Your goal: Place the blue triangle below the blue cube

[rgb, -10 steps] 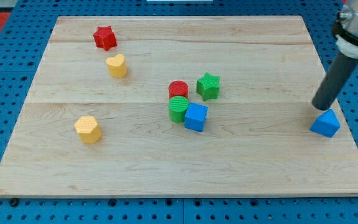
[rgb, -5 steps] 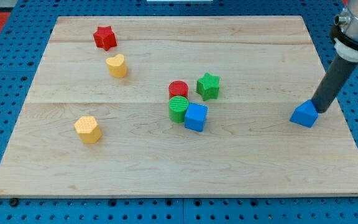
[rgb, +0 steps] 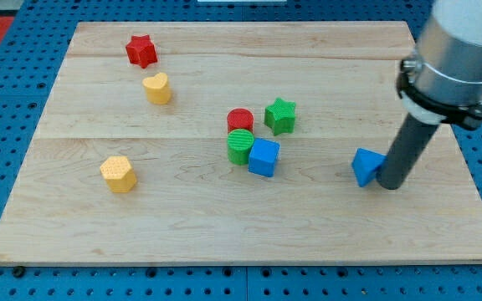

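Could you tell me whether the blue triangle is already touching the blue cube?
No, the blue triangle sits apart, well toward the view's right of the blue cube.

A red star [rgb: 141, 51] and yellow heart [rgb: 157, 88] sit near the wooden surface's [rgb: 325, 234] top left. A red cylinder [rgb: 240, 119], green cylinder [rgb: 240, 145] (touching) and green star [rgb: 280, 115] cluster centrally; a yellow hexagon [rgb: 118, 174] sits left.

blue triangle [rgb: 365, 165] | blue cube [rgb: 264, 157] | dark tip [rgb: 389, 186] | pale wood board [rgb: 224, 226]
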